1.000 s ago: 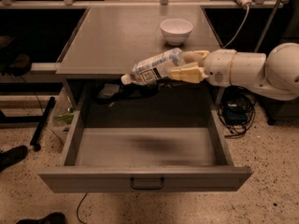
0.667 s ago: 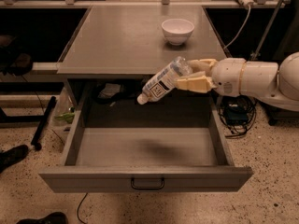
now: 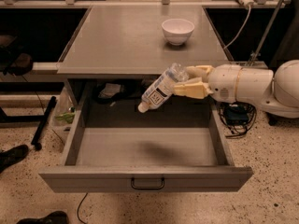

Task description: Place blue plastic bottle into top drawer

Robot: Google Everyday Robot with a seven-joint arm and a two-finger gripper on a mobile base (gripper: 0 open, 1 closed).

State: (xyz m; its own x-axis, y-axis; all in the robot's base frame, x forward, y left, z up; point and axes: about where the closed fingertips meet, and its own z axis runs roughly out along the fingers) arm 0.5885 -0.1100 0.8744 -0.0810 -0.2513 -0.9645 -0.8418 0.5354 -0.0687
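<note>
The grey worktop fills the upper middle of the view, and below its front edge the top drawer is pulled wide open toward the camera, its flat front panel carrying a small dark bar handle at the centre. The white robot arm reaches in from beyond the worktop's right edge, level with the front right corner. Its gripper sits just below the front edge, right of that edge's middle, with the two tan fingers closed around the base end of the blue plastic bottle. The bottle is held in the air above the back part of the open drawer, tilted with its white cap down and toward the left, clear of the drawer floor; a soft shadow lies on the floor beneath it. A white bowl stands upright on the worktop toward the back right corner, well apart from the gripper.
</note>
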